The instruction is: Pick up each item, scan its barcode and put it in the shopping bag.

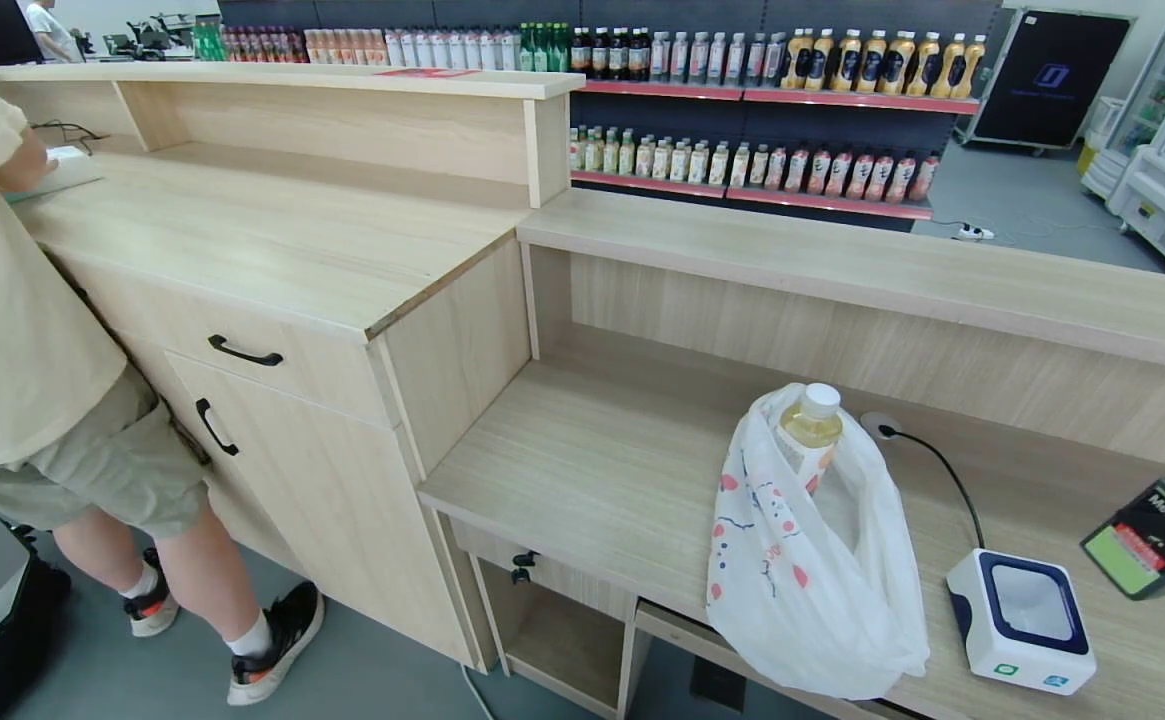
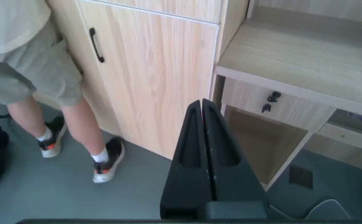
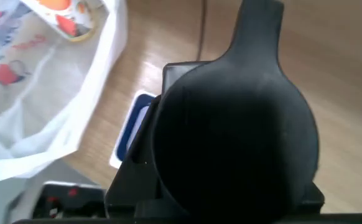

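White shopping bag [image 1: 792, 570] sits at counter [image 1: 582, 460] edge, beside scanner [image 1: 1022, 620].

The head camera sits high and looks forward and down across the wooden counter [image 1: 582, 460], far enough back to take in the shopping bag [image 1: 802, 590], the scanner [image 1: 1020, 620] and the bottle shelves [image 1: 772, 95] behind. The left wrist camera hangs low beside the counter, looking down along the left gripper [image 2: 202, 107] at the floor [image 2: 125, 186]; it shares the cabinet door [image 2: 150, 74] and the person's legs [image 2: 81, 127] with the head view. The right wrist camera looks down from close above the counter top, sharing bag and scanner with the head view
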